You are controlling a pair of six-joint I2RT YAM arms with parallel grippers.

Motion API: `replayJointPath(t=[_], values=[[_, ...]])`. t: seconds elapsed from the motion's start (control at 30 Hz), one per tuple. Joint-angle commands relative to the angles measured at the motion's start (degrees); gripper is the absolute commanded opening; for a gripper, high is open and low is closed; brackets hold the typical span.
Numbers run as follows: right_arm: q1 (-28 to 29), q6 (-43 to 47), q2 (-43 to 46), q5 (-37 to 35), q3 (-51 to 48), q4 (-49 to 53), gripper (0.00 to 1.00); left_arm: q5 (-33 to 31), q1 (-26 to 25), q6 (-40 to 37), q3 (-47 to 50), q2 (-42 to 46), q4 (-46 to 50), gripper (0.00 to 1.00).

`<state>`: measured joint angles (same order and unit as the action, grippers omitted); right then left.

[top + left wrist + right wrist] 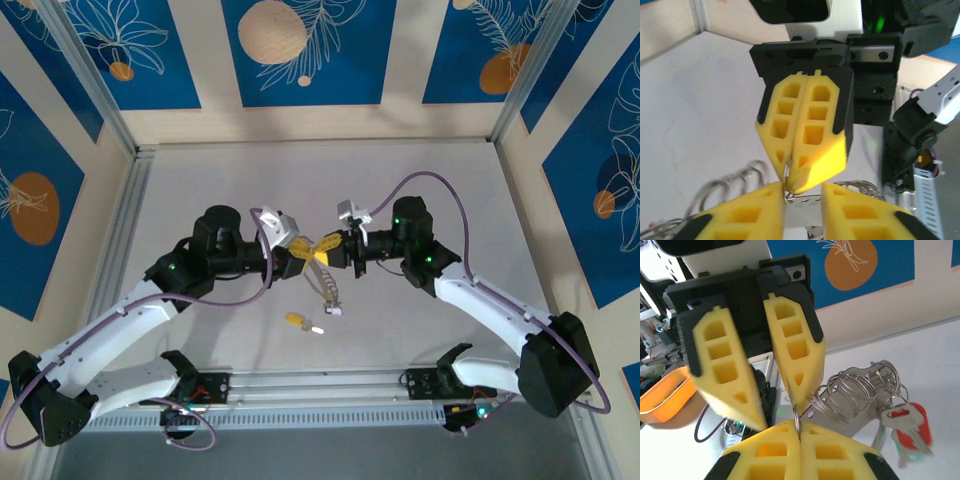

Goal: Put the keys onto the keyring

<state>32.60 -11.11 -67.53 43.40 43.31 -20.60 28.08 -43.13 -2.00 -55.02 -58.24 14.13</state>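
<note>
Right wrist view: right claw clenched on the thin grey wire keyring, held above the bench, red-tagged metal keys already hanging; left claw released. Top external view: one yellow-tagged key lies on the white bench, seemingly unthreaded.

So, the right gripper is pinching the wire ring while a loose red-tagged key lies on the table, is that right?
Not quite: the loose key on the table has a yellow tag, not red, as the top external view shows. The right gripper is indeed pinching the wire ring.
</note>
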Motion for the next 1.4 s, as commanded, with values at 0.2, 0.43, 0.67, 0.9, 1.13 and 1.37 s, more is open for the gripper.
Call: replayJointPath(t=[0.2,0.43,0.67,0.9,1.13,1.37], values=[[-0.08,-3.14,1.77,1.2,-1.38,-11.24,0.0,3.65,-0.99,-0.55,0.02,0.2,1.84,0.17],[1.48,-2.48,1.96,2.77,-1.66,-13.02,0.0,3.04,-1.0,-0.7,0.1,-0.33,1.07,0.18],[2.62,-1.89,1.97,3.54,-1.14,-13.15,0.0,1.69,-1.07,-1.38,-0.25,-1.19,1.23,0.19],[3.61,-1.27,2.14,3.35,-1.01,-12.98,0.0,1.12,-1.14,-1.78,-0.35,-1.95,0.91,0.12],[3.96,-1.58,1.92,2.5,-1.37,-14.04,0.0,3.9,-1.23,-1.35,0.4,-1.72,-0.19,0.0],[4.0,-0.06,2.93,-0.51,-1.44,-8.6,0.1,2.07,-1.19,-2.02,0.84,0.77,0.77,0.0]])
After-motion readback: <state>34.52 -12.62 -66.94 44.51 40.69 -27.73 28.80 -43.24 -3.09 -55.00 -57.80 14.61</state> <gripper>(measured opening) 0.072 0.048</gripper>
